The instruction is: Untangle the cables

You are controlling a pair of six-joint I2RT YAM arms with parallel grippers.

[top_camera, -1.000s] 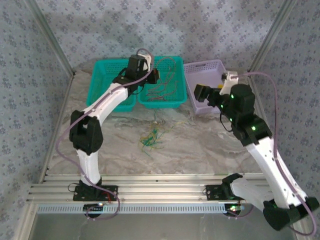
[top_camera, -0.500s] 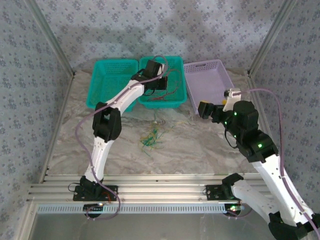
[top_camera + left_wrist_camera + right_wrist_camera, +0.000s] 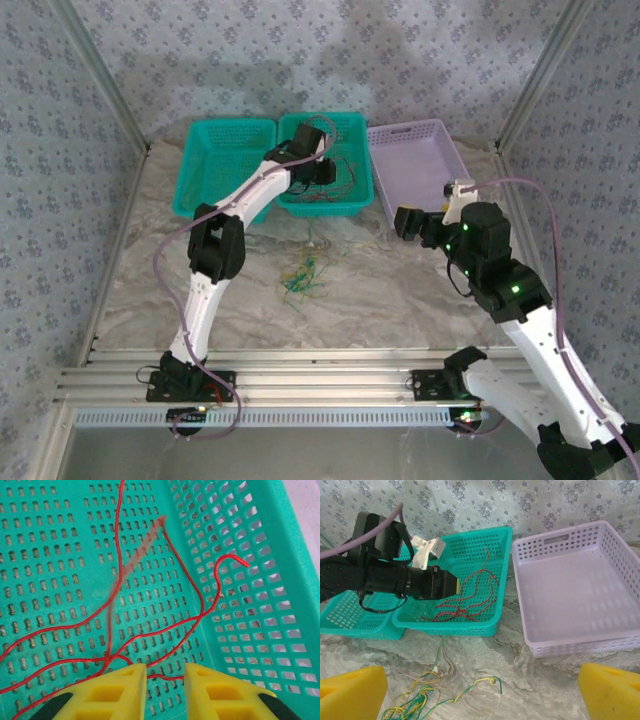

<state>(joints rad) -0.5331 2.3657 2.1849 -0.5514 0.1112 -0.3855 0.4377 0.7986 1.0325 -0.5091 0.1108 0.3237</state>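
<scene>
The sorting looks partly done. Several curly red wires (image 3: 470, 597) lie loose on the floor of the middle teal perforated plastic basket (image 3: 465, 627), apart from the other colours. The left end effector (image 3: 165, 670) hangs low over that basket with its yellow fingers narrowly parted. Nothing is visibly clamped between them. One blurred red strand runs up from beside the left finger, and whether it touches the pad cannot be told. The neighbouring teal basket (image 3: 215, 160) and the lilac plastic basket (image 3: 570, 585) appear to hold nothing, so two colours seem not yet sorted. The bunch of thin green and yellow wires (image 3: 420, 697) lies knotted together on the marbled bench (image 3: 400, 300), just in front of the baskets. One green strand trails toward the middle basket and another yellow-green one curls out to the side. The right end effector (image 3: 482, 680) hovers above the bench near this bunch, its fingers spread wide and empty. Judging by this, the red is largely out, while green and yellow have yet to be separated.
</scene>
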